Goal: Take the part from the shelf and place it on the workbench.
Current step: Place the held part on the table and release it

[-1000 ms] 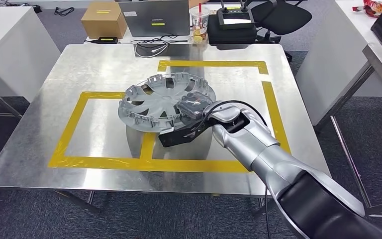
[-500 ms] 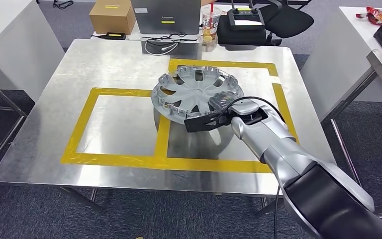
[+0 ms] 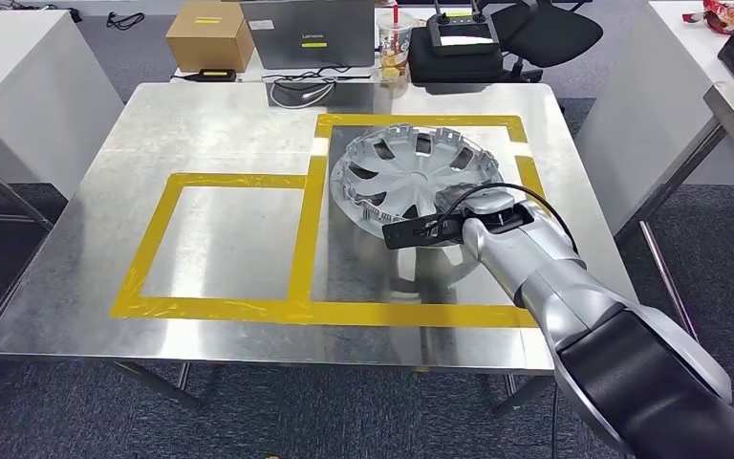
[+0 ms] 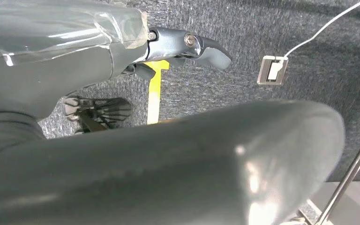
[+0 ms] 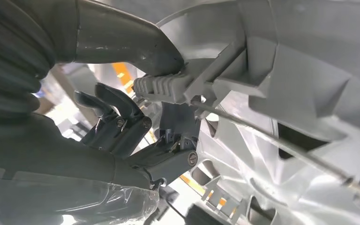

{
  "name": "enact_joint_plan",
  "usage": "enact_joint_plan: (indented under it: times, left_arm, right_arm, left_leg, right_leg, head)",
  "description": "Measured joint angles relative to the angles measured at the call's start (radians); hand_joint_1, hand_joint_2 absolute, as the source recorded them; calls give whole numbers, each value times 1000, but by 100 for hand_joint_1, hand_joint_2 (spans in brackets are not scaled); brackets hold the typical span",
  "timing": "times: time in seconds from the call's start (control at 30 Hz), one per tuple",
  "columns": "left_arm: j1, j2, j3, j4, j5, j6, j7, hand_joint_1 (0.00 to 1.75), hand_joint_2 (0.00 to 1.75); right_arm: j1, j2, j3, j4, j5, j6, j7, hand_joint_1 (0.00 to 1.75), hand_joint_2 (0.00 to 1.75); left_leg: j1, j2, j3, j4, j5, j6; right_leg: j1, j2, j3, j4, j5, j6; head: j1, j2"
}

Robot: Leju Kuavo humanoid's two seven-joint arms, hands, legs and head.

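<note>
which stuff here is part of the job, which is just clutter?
Job: wheel cover, gripped at its rim by the right robot hand; steel workbench with yellow tape boxes.
Clutter: cardboard box, laptop, drink cup, black case, office chair.

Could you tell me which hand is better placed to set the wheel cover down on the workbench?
The right. The right hand grips the wheel cover by its rim over the workbench. The left hand hangs low over the carpeted floor, holding nothing.
</note>
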Motion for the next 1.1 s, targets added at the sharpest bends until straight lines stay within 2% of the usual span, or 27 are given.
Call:
enact_joint_plan:
  times: [0.03,0.07,0.1,0.17,0.23,0.3,0.37,0.43,0.5,0.53,0.57,0.6,0.67,0.7,0.73,0.77,0.87,0.9,0.93,1.03,1.07,1.1]
  left_arm:
    - [0,2,-1,4,2,1,0,0,0]
    - [0,2,-2,8,4,2,0,0,0]
    - [0,3,-2,10,6,2,0,0,0]
    - [0,7,-4,13,7,3,-1,0,0]
    - [-1,9,-7,15,8,3,-1,0,0]
    - [-1,11,-9,16,9,2,-2,0,0]
    - [-2,11,-13,18,9,2,-2,0,0]
    - [-3,13,-21,20,10,4,-2,0,0]
    - [-4,14,-27,22,10,10,0,0,0]
    - [-4,13,-29,24,9,14,1,0,0]
    - [-4,13,-30,25,8,16,2,0,0]
    - [-4,14,-31,26,8,18,3,0,0]
    - [-4,14,-33,27,9,18,3,0,0]
    - [-5,14,-34,27,11,17,2,0,0]
    - [-5,13,-34,27,14,16,1,0,0]
    - [-5,13,-34,27,17,15,0,0,0]
    - [-5,13,-34,27,23,14,-3,0,0]
    - [-5,13,-34,27,25,14,-3,0,0]
    - [-5,13,-34,27,25,13,-4,0,0]
    - [-4,12,-34,27,27,13,-4,0,0]
    - [-3,11,-34,27,29,13,-4,0,0]
    - [-3,11,-34,27,31,13,-4,0,0]
  right_arm:
    - [-1,1,-1,3,4,14,10,175,175]
    - [-1,3,-1,5,8,26,19,175,175]
    - [-2,5,-1,7,10,36,27,175,175]
    - [-6,8,-4,10,12,47,35,175,175]
    - [-16,10,-7,13,14,56,37,175,175]
    - [-24,9,-11,17,15,66,38,175,175]
    - [-26,7,-15,20,14,71,38,175,175]
    - [-29,4,-19,23,14,76,38,87,87]
    - [-26,2,-23,28,16,81,38,0,0]
    - [-23,0,-24,31,17,83,37,0,0]
    - [-19,-2,-24,34,18,83,35,0,0]
    - [-17,-4,-25,35,19,83,32,0,0]
    - [-19,-7,-26,37,19,83,26,0,0]
    - [-23,-8,-27,37,19,82,24,0,0]
    - [-25,-8,-27,37,18,82,22,0,0]
    - [-26,-8,-28,37,18,80,19,0,0]
    - [-27,-7,-30,36,18,75,11,0,0]
    - [-28,-4,-31,36,18,75,10,0,0]
    - [-30,-1,-31,35,18,75,9,0,0]
    - [-29,8,-35,35,9,67,2,0,0]
    - [-27,11,-39,34,2,56,-2,0,0]
    - [-26,13,-43,32,-5,44,-6,0,0]
  left_leg:
    - [4,1,-23,48,-14,-4]
    - [8,2,-31,62,-9,-7]
    - [11,2,-19,36,13,-8]
    - [14,3,48,-100,78,-8]
    - [10,2,100,-201,107,-1]
    - [3,1,108,-219,107,11]
    - [4,2,110,-225,113,27]
    - [6,3,112,-234,120,43]
    - [3,3,109,-234,122,50]
    - [2,2,108,-234,123,51]
    - [1,2,107,-234,123,52]
    - [1,2,108,-234,123,52]
    - [0,2,108,-231,122,50]
    - [-3,2,106,-227,120,47]
    - [-5,3,105,-224,118,43]
    - [-6,3,103,-221,117,38]
    - [-4,3,98,-216,112,23]
    - [-3,3,91,-200,100,17]
    - [-1,3,74,-162,77,11]
    - [5,3,-17,31,-7,-4]
    - [6,3,-36,67,-13,-6]
    - [7,3,-37,64,0,-6]
  right_leg:
    - [0,0,0,0,0,0]
    - [0,0,1,0,0,0]
    - [0,0,2,0,0,0]
    - [0,1,4,0,-1,2]
    - [3,2,0,1,1,9]
    - [5,2,-5,0,4,20]
    - [2,2,-11,8,-1,30]
    - [1,1,-47,79,-37,29]
    - [1,1,-115,221,-94,22]
    - [1,1,-143,281,-113,22]
    - [0,1,-156,307,-118,26]
    - [0,1,-147,289,-106,32]
    - [1,0,-77,153,-54,42]
    - [2,0,-40,82,-31,41]
    - [4,-1,-15,33,-16,38]
    - [6,-1,-2,9,-9,32]
    - [5,0,1,2,-4,16]
    - [2,0,2,1,-2,11]
    - [-2,1,4,-1,-2,7]
    - [-2,2,5,0,-2,4]
    - [-2,2,5,0,-2,4]
    - [-2,2,6,0,-3,4]
  head:
    - [0,0]
    - [0,0]
    - [-1,0]
    - [0,0]
    - [0,0]
    - [0,0]
    - [1,0]
    - [2,0]
    - [2,0]
    - [2,0]
    - [2,0]
    - [2,0]
    - [2,0]
    - [2,0]
    - [2,0]
    - [1,0]
    - [1,0]
    - [0,0]
    - [-2,0]
    - [-4,0]
    - [-4,0]
    - [-4,0]
